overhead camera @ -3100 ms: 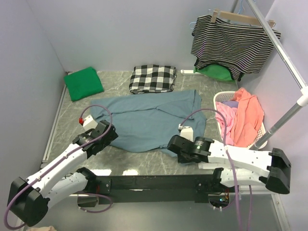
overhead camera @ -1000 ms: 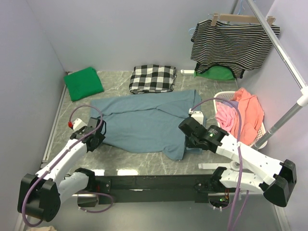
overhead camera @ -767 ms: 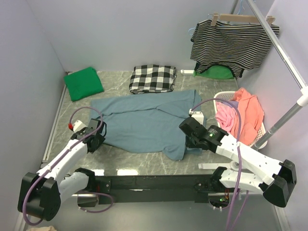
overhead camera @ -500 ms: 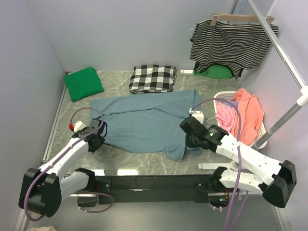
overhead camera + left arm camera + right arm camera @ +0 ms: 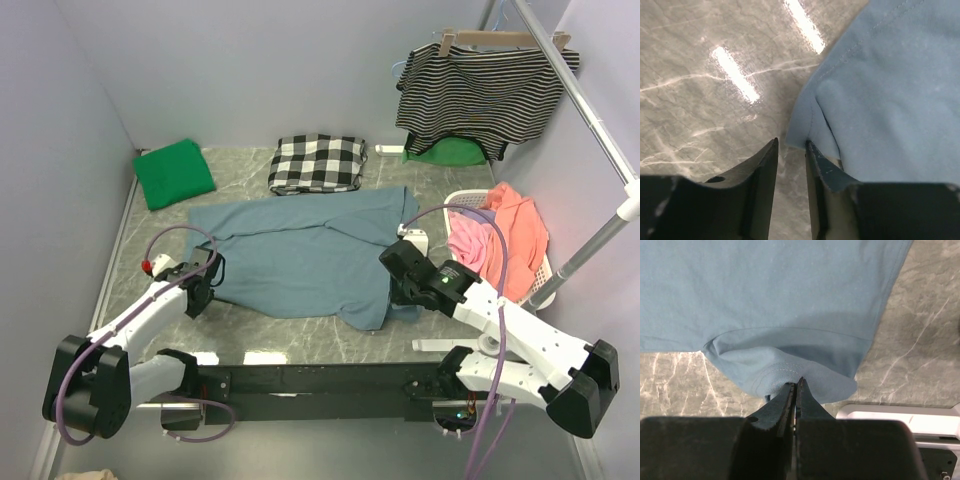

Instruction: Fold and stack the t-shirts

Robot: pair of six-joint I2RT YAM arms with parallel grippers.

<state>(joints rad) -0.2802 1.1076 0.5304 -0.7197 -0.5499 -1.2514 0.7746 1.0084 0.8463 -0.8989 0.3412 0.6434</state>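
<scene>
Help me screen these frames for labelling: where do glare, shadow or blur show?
Left wrist: two bright glare streaks on the marble table beside the blue t-shirt; the left gripper looks dark and soft. Right wrist: no glare, a soft shadow across the shirt's fold above the right gripper. Top external: even light, pale reflections at the table's near edge.

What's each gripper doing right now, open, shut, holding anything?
Left gripper: open, jaws narrowly apart at a corner of the slate-blue t-shirt.
Right gripper: shut on that t-shirt's edge.

The slate-blue t-shirt (image 5: 300, 250) lies spread — left tool (image 5: 207, 287) at one corner, right tool (image 5: 400, 300) apparently pinching the hem.
</scene>
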